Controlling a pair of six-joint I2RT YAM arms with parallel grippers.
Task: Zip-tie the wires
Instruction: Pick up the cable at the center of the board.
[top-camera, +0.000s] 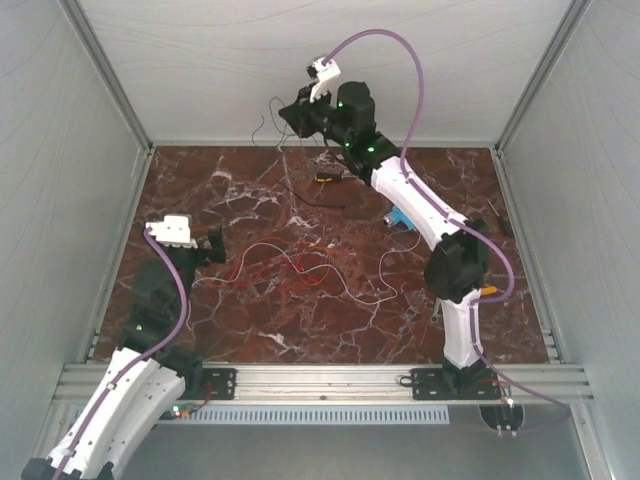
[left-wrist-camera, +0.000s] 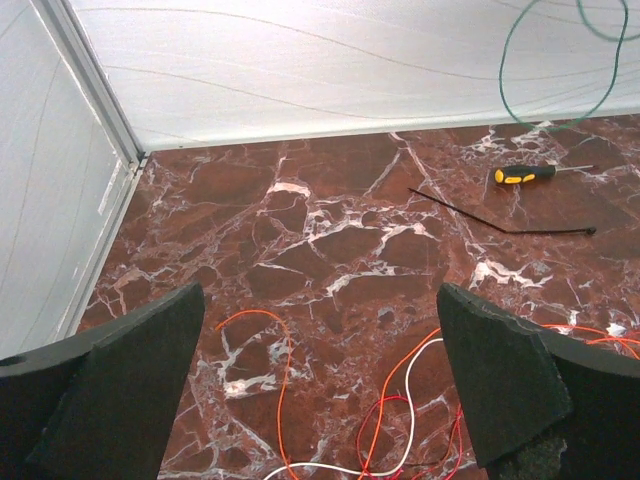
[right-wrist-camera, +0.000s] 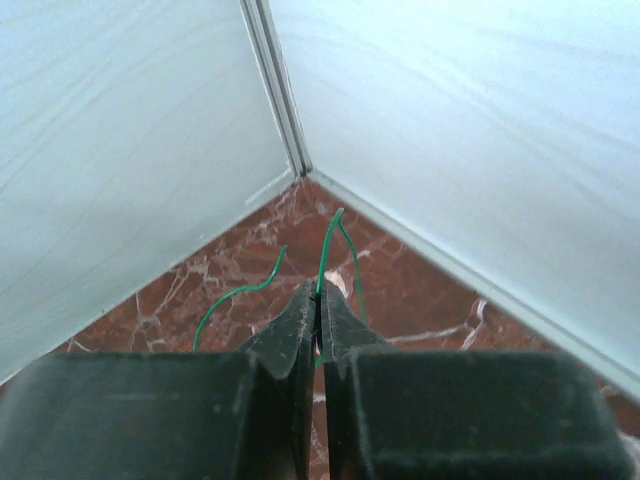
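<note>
Thin red, orange and white wires (top-camera: 290, 262) lie loose on the marble table (top-camera: 450, 180), mid-left. In the left wrist view they (left-wrist-camera: 400, 420) lie on the table between and beyond my fingers. My left gripper (top-camera: 215, 245) (left-wrist-camera: 320, 300) is open and empty, just left of the wires. My right gripper (top-camera: 287, 113) (right-wrist-camera: 320, 300) is raised at the far back wall and shut on a thin green wire (right-wrist-camera: 335, 235), which also hangs in loops in the left wrist view (left-wrist-camera: 545, 60). A black zip tie (left-wrist-camera: 500, 222) lies flat beyond the wires.
A yellow-handled screwdriver (top-camera: 328, 178) (left-wrist-camera: 525, 174) lies near the back, by the zip tie. A small blue object (top-camera: 400, 217) sits beside the right arm. White walls enclose the table on the left, back and right.
</note>
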